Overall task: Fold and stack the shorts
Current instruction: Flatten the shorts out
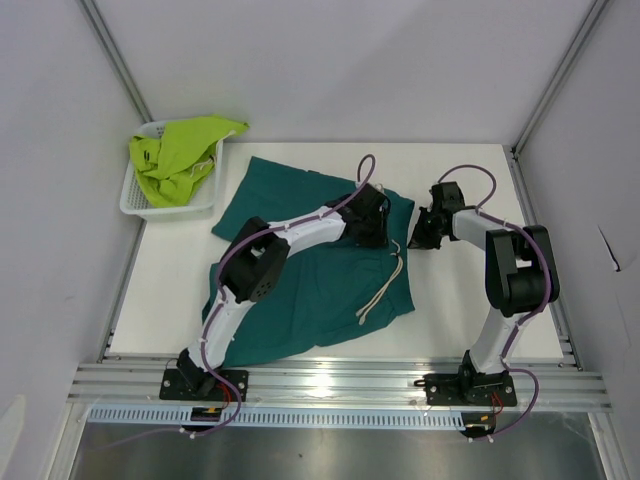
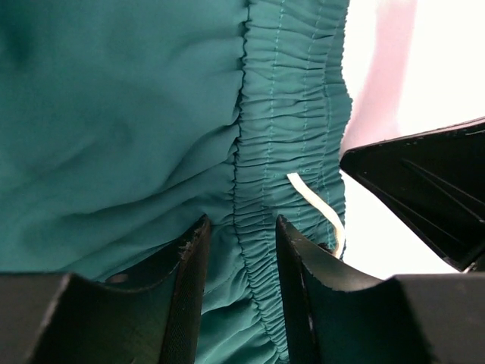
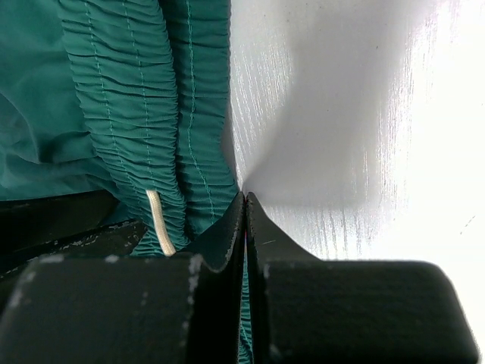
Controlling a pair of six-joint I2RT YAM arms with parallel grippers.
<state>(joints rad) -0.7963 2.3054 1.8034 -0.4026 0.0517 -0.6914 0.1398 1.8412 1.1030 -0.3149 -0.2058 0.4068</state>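
Observation:
The dark teal shorts [image 1: 300, 290] lie spread on the white table, their pale drawstring [image 1: 385, 290] trailing toward the front. My left gripper [image 1: 372, 225] is down on the gathered waistband [image 2: 280, 114]. Its fingers stand a little apart with a bunched ridge of that fabric [image 2: 241, 250] filling the gap between them. My right gripper [image 1: 418, 238] sits at the waistband's right edge. In the right wrist view it [image 3: 245, 196] is shut, with nothing between the pads. The lime yellow-green shorts [image 1: 180, 155] lie crumpled in the basket.
The white mesh basket [image 1: 128, 198] stands at the table's back left corner. Bare white tabletop [image 3: 364, 114] lies to the right of the shorts. Grey walls with metal posts close in the sides and back. The aluminium rail [image 1: 340, 385] runs along the front.

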